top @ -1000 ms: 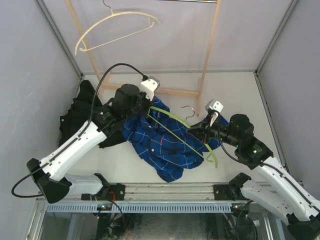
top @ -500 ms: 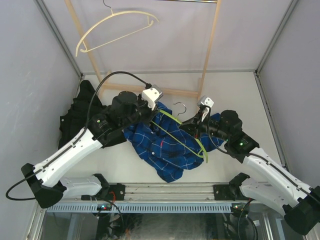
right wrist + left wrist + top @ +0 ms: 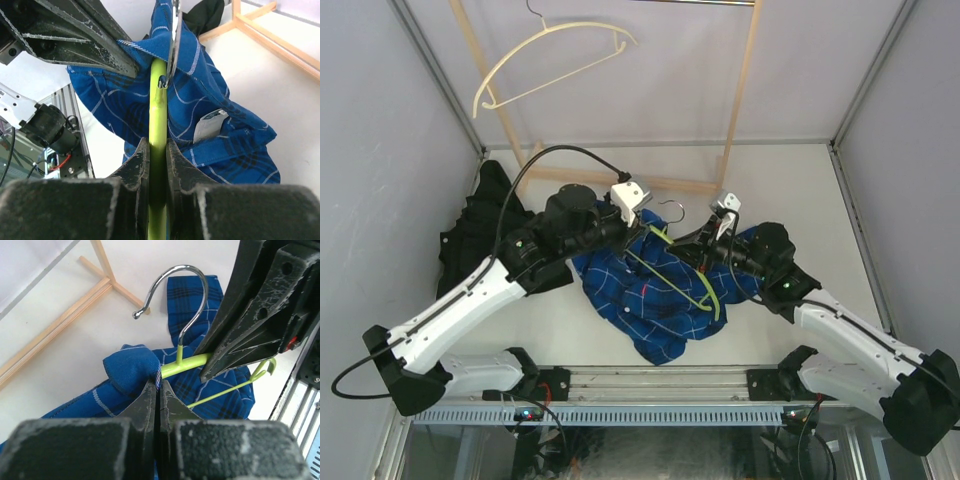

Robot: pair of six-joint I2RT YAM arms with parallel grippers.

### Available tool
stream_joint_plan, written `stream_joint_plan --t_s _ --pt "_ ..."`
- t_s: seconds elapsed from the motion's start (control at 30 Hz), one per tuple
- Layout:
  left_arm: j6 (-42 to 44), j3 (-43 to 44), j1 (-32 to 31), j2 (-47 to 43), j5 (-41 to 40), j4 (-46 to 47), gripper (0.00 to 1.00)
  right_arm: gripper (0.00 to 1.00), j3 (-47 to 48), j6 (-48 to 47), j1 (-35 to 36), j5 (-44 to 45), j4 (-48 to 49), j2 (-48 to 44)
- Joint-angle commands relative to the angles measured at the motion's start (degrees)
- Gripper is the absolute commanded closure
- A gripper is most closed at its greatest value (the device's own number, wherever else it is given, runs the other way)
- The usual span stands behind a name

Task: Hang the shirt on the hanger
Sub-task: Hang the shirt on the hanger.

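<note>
Fingers (image 3: 145,407) of the left gripper (image 3: 157,384) pinch tight on the shirt (image 3: 127,367) (blue plaid). The right gripper (image 3: 157,146) clamps the hanger (image 3: 158,95) by its green bar.

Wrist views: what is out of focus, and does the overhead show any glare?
Left wrist: the left claw is blurred close to the lens, the hanger crisp, its hook glinting. Right wrist: the right claw is soft, the shirt sharp. Top external: even light, faint shadows on the table, no glare.
</note>
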Motion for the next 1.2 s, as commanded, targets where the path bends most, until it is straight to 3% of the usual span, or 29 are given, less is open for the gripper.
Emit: stream_joint_plan --t_s 0.0,0.2,0.4,0.67,0.97,1.1,1.17 --pt "-0.27 -0.9 -1.59 -0.39 4.86 3.86 1.0 1.0 -1.94 4.0 1.0 4.04 13.9 -2.22" --pt "-0.92 -0.64 -2.66 0.95 7.01 3.99 1.0 1.0 -2.62 5.8 2.01 4.15 17.62 -0.04" --pt "-1.28 -1.14 -3.92 0.85 8.86 4.74 1.0 1.0 -5.98 8.79 5.35 9.4 28.7 3.05" --pt "-0.55 -2.25 -5.38 -0.69 12.7 5.94 1.0 1.0 -8.59 5.45 9.51 19.59 39.97 6.66" --pt "-0.34 -2.72 -6.01 -1.72 12.35 6.8 1.0 1.0 -8.58 1.76 11.76 24.25 49.77 7.93" --pt "-0.87 -3.21 -6.03 -2.46 12.39 7.86 0.95 1.0 -8.09 -0.08 11.98 27.18 50.05 5.03" --pt "-1.11 -3.76 -6.03 -3.2 12.37 8.77 0.83 1.0 -7.38 -1.54 12.0 27.83 49.35 3.15"
